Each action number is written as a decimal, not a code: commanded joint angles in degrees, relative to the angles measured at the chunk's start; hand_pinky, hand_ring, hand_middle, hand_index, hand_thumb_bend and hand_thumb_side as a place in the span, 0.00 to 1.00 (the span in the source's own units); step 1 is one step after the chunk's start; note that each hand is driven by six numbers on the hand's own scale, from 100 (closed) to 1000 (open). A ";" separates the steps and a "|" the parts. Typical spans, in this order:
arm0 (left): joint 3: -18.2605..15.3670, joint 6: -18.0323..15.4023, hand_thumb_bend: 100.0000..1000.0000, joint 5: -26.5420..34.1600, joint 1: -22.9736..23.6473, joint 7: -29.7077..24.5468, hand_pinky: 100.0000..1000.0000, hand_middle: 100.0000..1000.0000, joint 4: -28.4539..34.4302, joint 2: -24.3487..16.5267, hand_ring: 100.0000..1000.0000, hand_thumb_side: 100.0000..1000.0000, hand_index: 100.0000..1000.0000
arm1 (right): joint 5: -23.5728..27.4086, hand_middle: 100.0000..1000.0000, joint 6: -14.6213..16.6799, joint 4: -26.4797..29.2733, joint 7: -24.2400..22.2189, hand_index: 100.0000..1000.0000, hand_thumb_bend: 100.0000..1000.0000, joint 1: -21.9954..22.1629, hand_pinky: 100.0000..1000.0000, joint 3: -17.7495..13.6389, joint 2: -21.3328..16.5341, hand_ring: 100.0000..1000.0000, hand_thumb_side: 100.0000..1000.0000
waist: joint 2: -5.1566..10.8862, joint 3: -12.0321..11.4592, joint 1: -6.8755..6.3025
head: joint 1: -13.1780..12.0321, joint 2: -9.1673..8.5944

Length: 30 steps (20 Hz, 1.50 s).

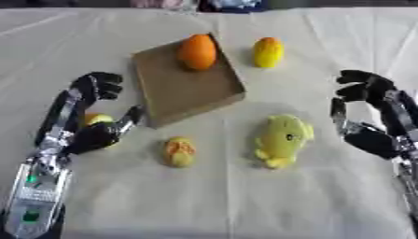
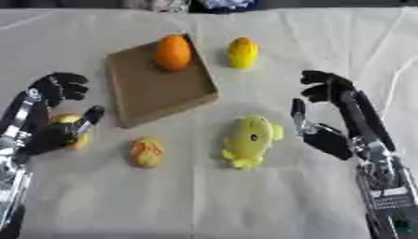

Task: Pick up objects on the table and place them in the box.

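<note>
A shallow brown box [image 1: 189, 86] lies askew in the upper middle of the frame on a table covered with a pale cloth [image 1: 228, 200]. An orange [image 1: 198, 52] sits in the box's far corner, against its upper rim. Just right of the box, outside it, stands a small yellow fruit [image 1: 268, 52] with an orange top. In the lower middle lie two more things on the cloth: a yellow plush toy [image 1: 282, 139] with a dark eye, below and right of the box, and to its left a small yellow-orange piece [image 1: 179, 151], well apart from the box. At the left of the frame the left hand [image 1: 91, 122] is raised over the cloth, its fingers curled at the top and its thumb reaching toward the box's near corner; a yellow object [image 1: 96, 119] shows between thumb and fingers, but the hand does not grip it and merely hovers above it. At the right of the frame the right hand [image 2: 330, 119] stands with palm facing inward, fingers bent over at the tips, thumb apart, holding nothing, near the plush toy but not touching it.
</note>
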<state>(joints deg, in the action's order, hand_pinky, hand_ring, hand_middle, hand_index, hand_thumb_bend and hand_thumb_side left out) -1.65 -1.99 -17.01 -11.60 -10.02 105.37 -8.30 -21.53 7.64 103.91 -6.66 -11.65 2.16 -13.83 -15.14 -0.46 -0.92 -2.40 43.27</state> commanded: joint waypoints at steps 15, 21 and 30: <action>2.73 -0.93 0.36 -4.09 -5.78 -8.63 0.72 0.69 0.28 -31.36 0.69 0.15 0.75 | -0.03 0.70 0.07 0.80 -0.27 0.83 0.03 -0.28 0.66 -0.30 -1.29 0.67 0.17 | 1.49 0.65 -1.06 | 0.24 -0.05; 9.61 -3.93 0.31 -7.14 -11.81 -19.70 0.72 0.71 -4.88 -42.08 0.70 0.10 0.76 | 0.02 0.70 0.25 0.68 -0.75 0.83 0.03 -0.09 0.66 0.07 -1.53 0.67 0.17 | 1.72 1.52 -1.49 | 0.12 0.19; 17.22 -9.17 0.22 -12.00 -16.82 -28.22 0.73 0.72 -12.00 -44.92 0.69 0.02 0.76 | 0.15 0.70 0.41 0.58 -1.17 0.83 0.02 0.07 0.66 0.40 -1.84 0.67 0.17 | 1.93 2.38 -2.07 | 0.07 0.50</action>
<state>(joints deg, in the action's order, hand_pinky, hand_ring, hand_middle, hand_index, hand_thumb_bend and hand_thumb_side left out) 15.43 -10.60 -28.19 -27.48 -37.34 93.79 -51.35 -21.55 7.94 103.86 -7.66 -11.12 2.55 -14.44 -15.12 1.93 -2.17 -2.37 43.51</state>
